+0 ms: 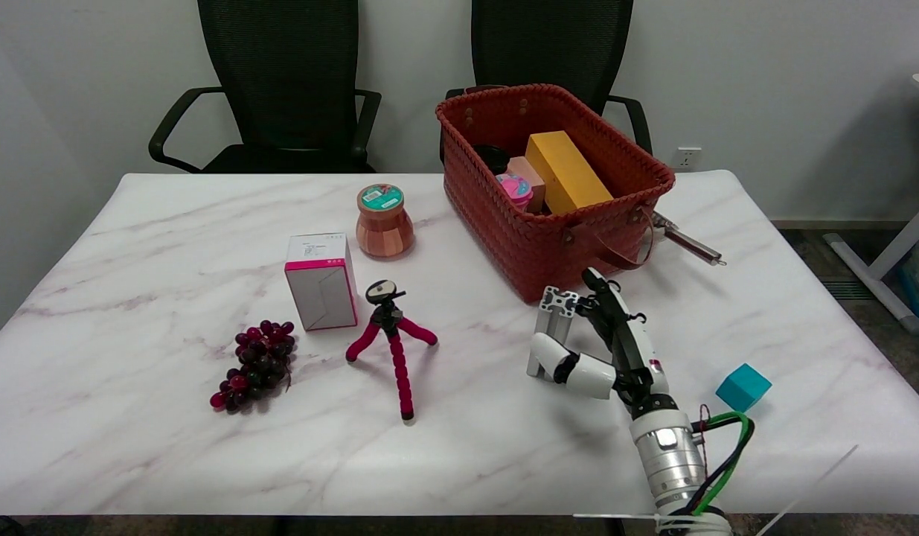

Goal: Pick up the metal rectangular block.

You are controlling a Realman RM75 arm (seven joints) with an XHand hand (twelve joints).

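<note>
The metal rectangular block (pixel 550 327) lies on the tabletop (pixel 169 439) just in front of the red basket (pixel 504 216). The right hand (pixel 604 350) is around it, fingers on both sides; whether it grips yet cannot be told. Squeezing squarely before lifting should prevent slipping.

Even, diffuse light from overhead; the scene is bright and largely sharp. Soft, short shadows lie close under the basket (pixel 548 238), tripod (pixel 391 335) and grapes (pixel 257 365). The marble table (pixel 169 246) shows mild sheen without harsh glare. Slight softness toward the near edge.
</note>
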